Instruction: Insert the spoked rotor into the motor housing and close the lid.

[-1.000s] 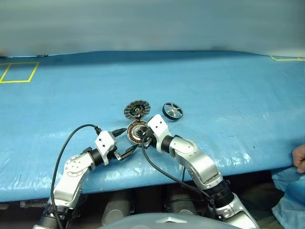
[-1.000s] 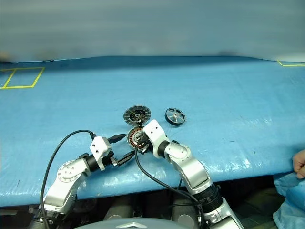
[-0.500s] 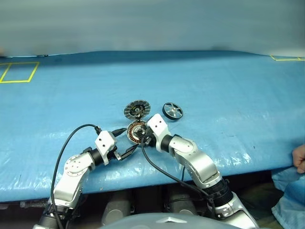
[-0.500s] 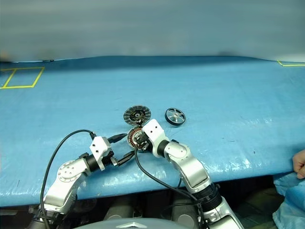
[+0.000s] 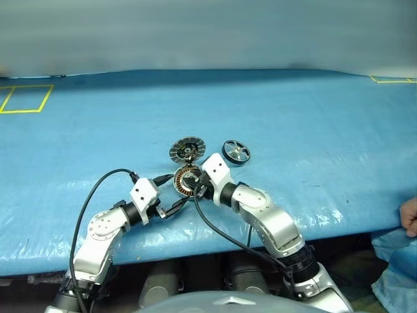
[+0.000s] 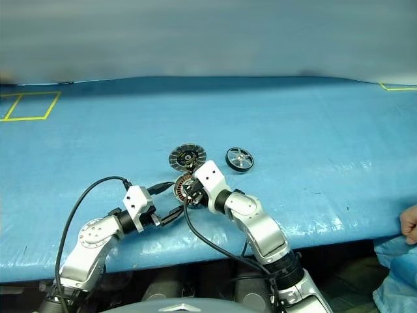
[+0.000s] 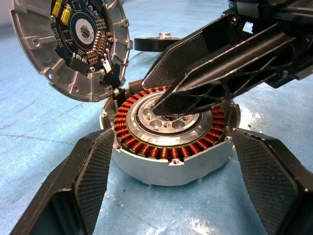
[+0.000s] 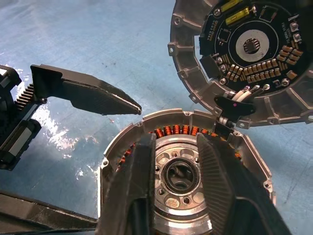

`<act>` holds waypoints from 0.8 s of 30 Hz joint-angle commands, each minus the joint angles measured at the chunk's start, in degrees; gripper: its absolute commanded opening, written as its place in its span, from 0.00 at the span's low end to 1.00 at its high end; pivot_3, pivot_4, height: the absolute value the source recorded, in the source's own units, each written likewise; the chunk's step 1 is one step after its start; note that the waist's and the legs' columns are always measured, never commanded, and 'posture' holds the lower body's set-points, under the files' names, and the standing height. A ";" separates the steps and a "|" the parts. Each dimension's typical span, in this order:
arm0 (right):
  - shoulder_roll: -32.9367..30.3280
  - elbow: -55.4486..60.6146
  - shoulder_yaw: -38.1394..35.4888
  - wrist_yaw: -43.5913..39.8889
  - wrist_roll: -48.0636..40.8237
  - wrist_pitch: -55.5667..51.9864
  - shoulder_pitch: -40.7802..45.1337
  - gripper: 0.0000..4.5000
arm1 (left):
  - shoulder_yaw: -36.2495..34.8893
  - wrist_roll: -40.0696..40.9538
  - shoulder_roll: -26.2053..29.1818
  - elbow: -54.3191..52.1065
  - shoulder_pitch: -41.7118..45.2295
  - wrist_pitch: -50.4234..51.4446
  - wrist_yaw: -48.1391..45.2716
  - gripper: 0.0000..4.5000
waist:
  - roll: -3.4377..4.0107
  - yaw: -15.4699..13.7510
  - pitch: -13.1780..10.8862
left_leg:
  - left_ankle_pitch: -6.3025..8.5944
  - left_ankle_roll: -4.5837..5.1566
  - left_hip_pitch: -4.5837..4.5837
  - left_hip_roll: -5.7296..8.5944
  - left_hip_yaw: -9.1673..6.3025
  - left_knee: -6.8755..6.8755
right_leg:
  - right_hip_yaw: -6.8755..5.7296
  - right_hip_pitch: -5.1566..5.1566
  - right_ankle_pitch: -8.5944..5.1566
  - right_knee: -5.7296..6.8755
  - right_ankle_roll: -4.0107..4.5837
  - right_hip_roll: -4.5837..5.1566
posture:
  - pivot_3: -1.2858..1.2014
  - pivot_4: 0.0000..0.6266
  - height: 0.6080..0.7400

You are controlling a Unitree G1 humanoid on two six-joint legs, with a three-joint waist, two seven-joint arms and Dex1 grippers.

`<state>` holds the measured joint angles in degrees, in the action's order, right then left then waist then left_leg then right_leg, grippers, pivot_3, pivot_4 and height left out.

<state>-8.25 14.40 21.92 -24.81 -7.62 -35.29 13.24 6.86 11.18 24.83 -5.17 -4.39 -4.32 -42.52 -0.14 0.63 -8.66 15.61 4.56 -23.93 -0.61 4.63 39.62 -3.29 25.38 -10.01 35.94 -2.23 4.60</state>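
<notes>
Blue tarp-covered table [image 5: 313, 117]. Motor housing [image 7: 171, 142] sits near the front edge at centre, copper windings up, silver centre exposed. Lid [image 7: 71, 46] is hinged open, standing tilted at about 11 o'clock off the housing, circuit-board face toward the housing, joined at the rim by short wires. Spoked rotor [image 5: 236, 151] lies flat on the tarp at roughly 2 o'clock from the housing, near it but apart, not inside.

Left gripper [image 7: 171, 196]: jaws spread wide, one finger [image 7: 90, 176] on each side of the housing wall, both just beside it; I cannot tell if they touch. Not clamped on anything.

Right gripper [image 8: 175, 174]: fingers drawn close together, tips down over the housing's silver centre hub, inside the winding ring. Nothing seen between them; contact with the hub unclear. In the left wrist view the right gripper's tips land at the centre of the housing from about 2 o'clock.

Yellow tape square [image 5: 26, 98] on the tarp at far 10 o'clock. A person's hand [image 5: 409, 216] at the table edge, far 4 o'clock.
</notes>
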 commanded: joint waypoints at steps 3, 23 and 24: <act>0.65 -1.58 -1.44 -0.09 -0.23 2.51 0.88 0.01 | -0.15 -0.45 -0.14 -0.42 0.33 -1.40 0.12 0.91 | 0.00 0.02 0.00 | 0.00 0.00 0.00 0.00 0.00 0.00 | 0.00 0.00 0.00 0.00 0.00 0.00 | 0.52 0.24 1.00; -3.68 -7.45 5.98 0.18 9.19 4.21 0.93 0.01 | -0.56 -0.53 0.30 0.35 0.32 -2.03 0.01 0.91 | -0.01 0.02 0.04 | -0.01 -0.02 0.11 0.00 0.00 -0.01 | 0.00 -0.09 -0.03 0.01 -0.02 0.02 | 0.52 0.24 1.00; -3.93 -7.32 6.28 0.07 9.58 4.09 0.84 0.01 | -0.52 -0.50 0.32 0.42 0.40 -2.05 -0.07 0.91 | -0.01 0.02 0.04 | -0.01 -0.03 0.11 0.00 0.00 -0.01 | 0.01 -0.10 -0.03 0.01 -0.02 0.02 | 0.52 0.24 1.00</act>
<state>-11.12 9.17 26.94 -24.69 0.10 -29.95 15.11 6.86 11.10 24.91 -4.70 -4.47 -5.34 -42.54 -0.15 0.65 -8.61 15.60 4.53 -23.81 -0.61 4.63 39.61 -3.28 25.27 -10.05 35.96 -2.26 4.63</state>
